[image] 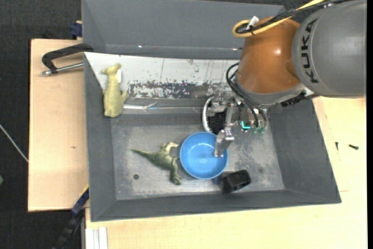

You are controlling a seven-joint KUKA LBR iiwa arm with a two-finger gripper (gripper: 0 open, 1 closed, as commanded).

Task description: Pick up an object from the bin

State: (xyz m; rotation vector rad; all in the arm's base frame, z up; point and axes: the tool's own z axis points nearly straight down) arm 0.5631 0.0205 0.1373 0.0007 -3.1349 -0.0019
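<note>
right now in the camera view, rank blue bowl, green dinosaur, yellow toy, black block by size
1. blue bowl
2. green dinosaur and yellow toy, too alike to rank
3. black block

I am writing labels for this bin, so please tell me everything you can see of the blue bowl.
The blue bowl is round, shallow and bright blue, smooth and glossy like plastic. It stands upright, mouth up, on the floor of the bin near the front wall. A green toy dinosaur lies against its left side, and a small black object lies close to its lower right rim. The gripper is over its right rim; whether it touches cannot be told.
</note>
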